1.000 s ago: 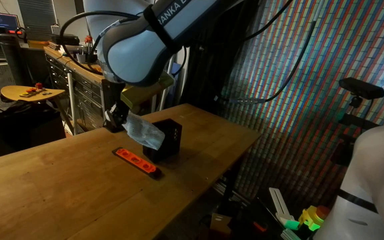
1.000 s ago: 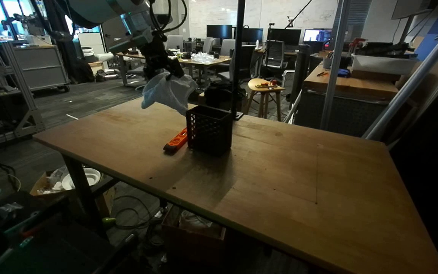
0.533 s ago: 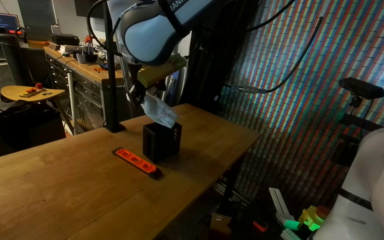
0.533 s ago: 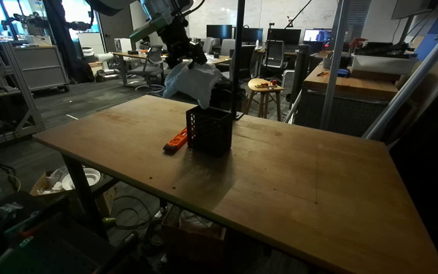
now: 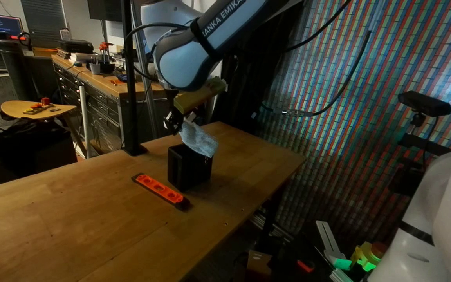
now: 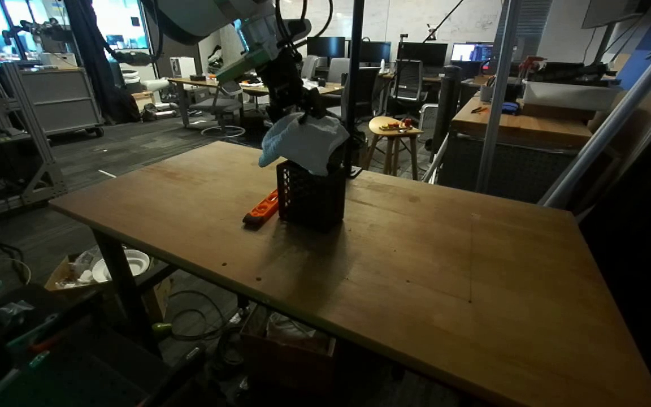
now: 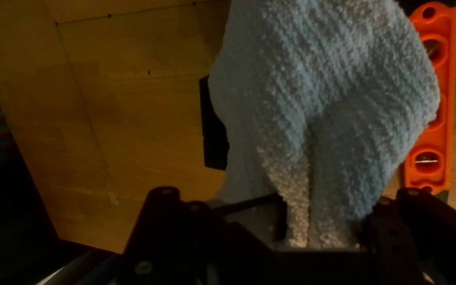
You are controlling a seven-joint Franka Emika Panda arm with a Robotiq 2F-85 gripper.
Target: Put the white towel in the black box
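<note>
At lower centre of the wrist view, the end effector (image 7: 323,227) grips the white towel (image 7: 331,99) by one gathered end, presumably so the slack enters first. Mid-frame in an exterior view, the towel hangs over the upright black box (image 6: 311,200); rim contact is unclear.

This place looks like a robotics lab joined with an office: above the wooden table (image 6: 444,254) reaches a robot arm (image 5: 186,58), which carries the letters EMIKA (image 5: 231,8). In an exterior view, beyond the table, there are monitors (image 6: 325,47), office chairs (image 6: 411,76) and a whiteboard (image 6: 382,22). Also beyond the table stands a workbench (image 5: 104,88) with many dark drawers (image 5: 102,107) in its front
</note>
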